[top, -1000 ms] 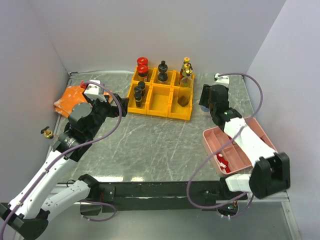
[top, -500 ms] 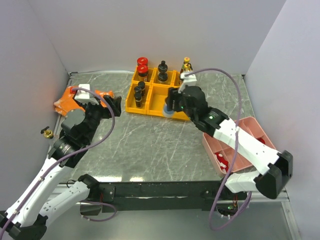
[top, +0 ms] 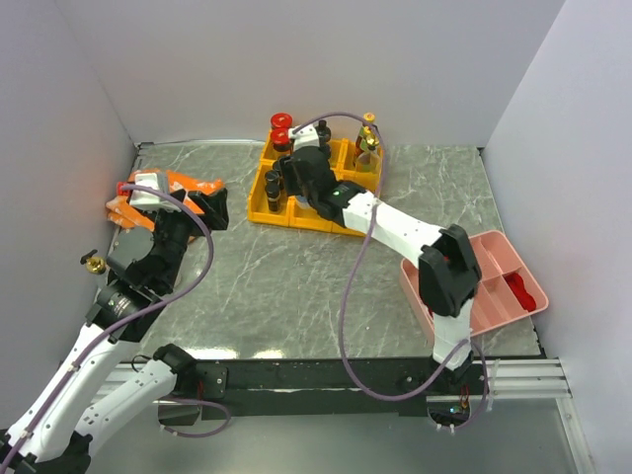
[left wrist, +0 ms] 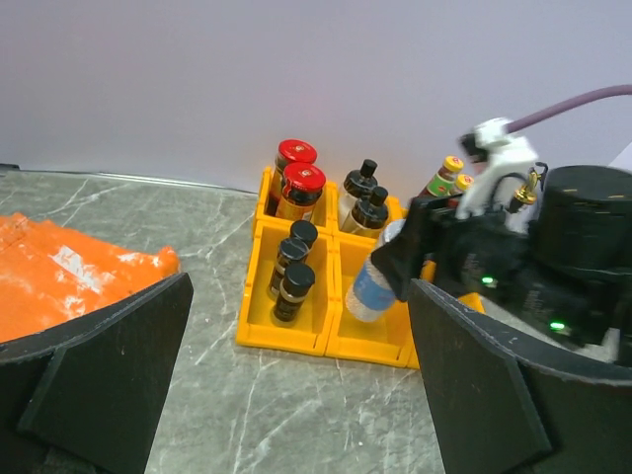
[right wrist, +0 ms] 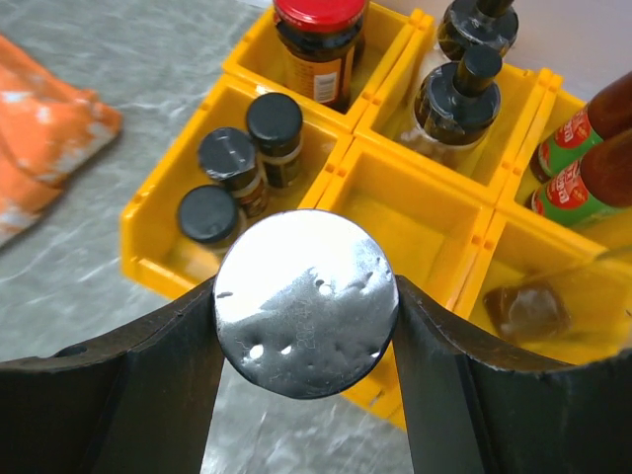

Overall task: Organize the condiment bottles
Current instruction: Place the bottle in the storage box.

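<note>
A yellow organizer (top: pixel 314 209) holds the condiment bottles: two red-capped jars (top: pixel 280 128) at back left, black-capped bottles (left wrist: pixel 292 271) at front left, two black-topped bottles (right wrist: pixel 459 94) at back middle, yellow-green-capped bottles (top: pixel 368 138) at back right, and a tall clear gold-capped bottle with a little brown liquid at front right. My right gripper (right wrist: pixel 306 306) is shut on a silver-capped bottle (right wrist: pixel 306 301) with a blue label (left wrist: pixel 376 284). It holds it tilted above the empty front middle compartment (right wrist: pixel 420 222). My left gripper (left wrist: pixel 301 326) is open and empty, left of the organizer over the table.
An orange cloth (top: pixel 168 190) lies at the left, beside my left gripper (top: pixel 212 204). A pink tray (top: pixel 489 301) with red packets (top: pixel 523 292) stands at the right front. A small gold-capped thing (top: pixel 94 263) sits off the table's left edge.
My right arm has swung left from the table's right side, carrying the silver-capped bottle over the organizer. My left gripper has drawn back left toward the orange cloth.
</note>
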